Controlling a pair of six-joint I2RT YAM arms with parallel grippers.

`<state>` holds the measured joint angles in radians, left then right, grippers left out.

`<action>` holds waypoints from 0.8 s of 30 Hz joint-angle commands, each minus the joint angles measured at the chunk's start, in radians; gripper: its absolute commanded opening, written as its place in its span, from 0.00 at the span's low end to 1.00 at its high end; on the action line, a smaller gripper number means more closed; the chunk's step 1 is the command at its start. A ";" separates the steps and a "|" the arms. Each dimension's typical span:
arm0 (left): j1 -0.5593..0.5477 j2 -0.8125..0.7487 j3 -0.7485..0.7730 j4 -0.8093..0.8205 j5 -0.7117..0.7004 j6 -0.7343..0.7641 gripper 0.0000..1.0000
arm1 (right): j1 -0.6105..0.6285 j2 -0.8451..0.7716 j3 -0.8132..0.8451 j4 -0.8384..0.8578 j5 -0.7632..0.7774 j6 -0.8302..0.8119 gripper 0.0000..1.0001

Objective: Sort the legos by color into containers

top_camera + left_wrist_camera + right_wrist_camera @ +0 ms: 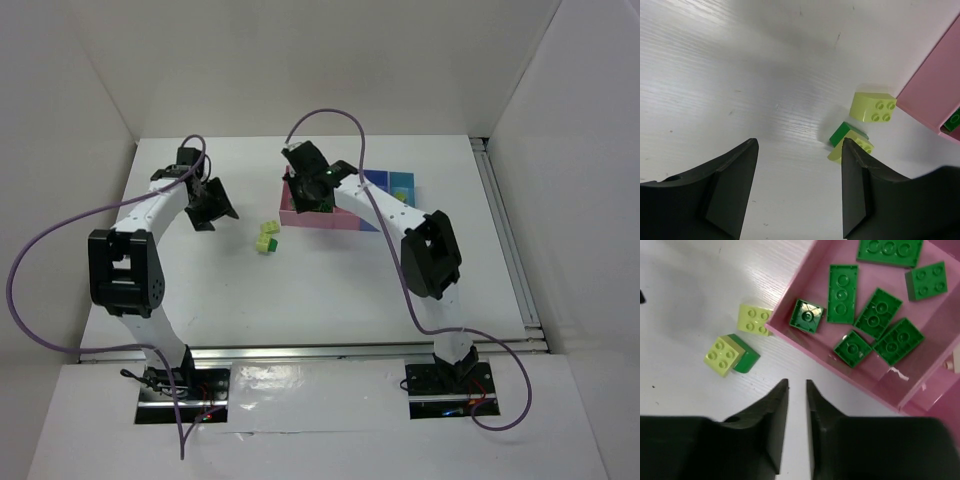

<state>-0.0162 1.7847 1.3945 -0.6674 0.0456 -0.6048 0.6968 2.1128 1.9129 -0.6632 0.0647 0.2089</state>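
Observation:
Two yellow-green legos and a dark green one lie on the table left of the containers. The left wrist view shows one yellow-green lego alone, another resting on the dark green lego. The wide pink bin holds several dark green legos. My left gripper is open and empty, left of the loose legos. My right gripper hovers over the pink bin's left end, jaws nearly together with nothing between them.
The bin row continues right with a blue bin and a light blue bin. White walls enclose the table on the left, back and right. A metal rail runs along the right side.

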 commanded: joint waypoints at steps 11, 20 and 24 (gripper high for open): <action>0.055 -0.120 -0.035 -0.023 -0.101 -0.064 0.72 | 0.107 0.197 0.250 -0.088 -0.049 -0.026 0.38; 0.055 -0.120 -0.045 -0.023 -0.092 -0.064 0.72 | 0.136 0.239 0.250 -0.088 -0.105 -0.016 0.66; 0.055 -0.120 -0.054 -0.014 -0.110 -0.064 0.72 | 0.147 0.278 0.285 -0.102 -0.094 0.029 0.66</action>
<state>0.0341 1.6939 1.3556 -0.6804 -0.0444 -0.6598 0.8291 2.3444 2.1414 -0.7368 -0.0273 0.2028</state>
